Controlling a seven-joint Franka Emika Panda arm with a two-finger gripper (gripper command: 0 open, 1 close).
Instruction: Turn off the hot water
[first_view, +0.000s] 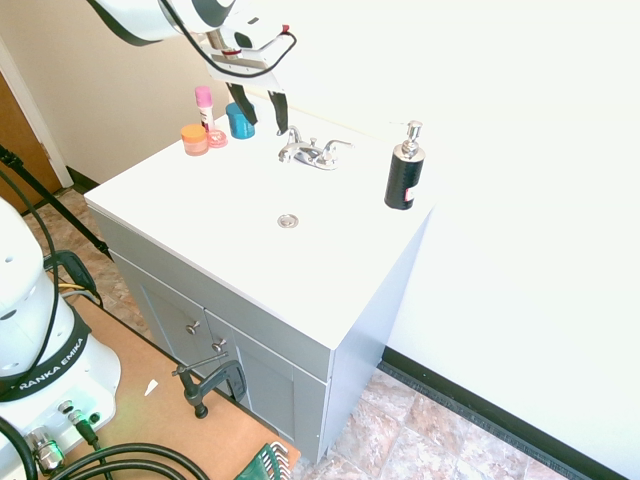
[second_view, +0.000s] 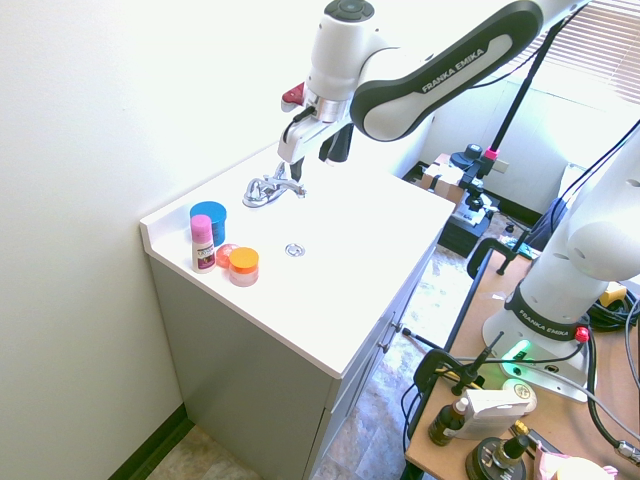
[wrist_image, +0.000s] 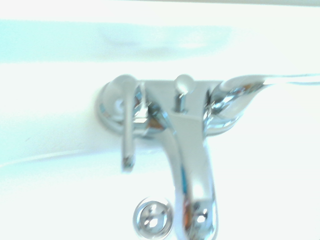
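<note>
White bathroom surface (first_view: 200, 200) carries the chrome faucet (first_view: 312, 152) at its back edge, and the open, empty claw (first_view: 258, 108) hangs just above the hot water lever (first_view: 289, 134), so it should descend gently and push that lever sideways only.

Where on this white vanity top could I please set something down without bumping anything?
The broad stretch of white vanity top between the round metal drain and the front edge is bare. The back is crowded: small coloured jars in one corner, the chrome two-handled faucet with the gripper above, and the black pump bottle.
</note>
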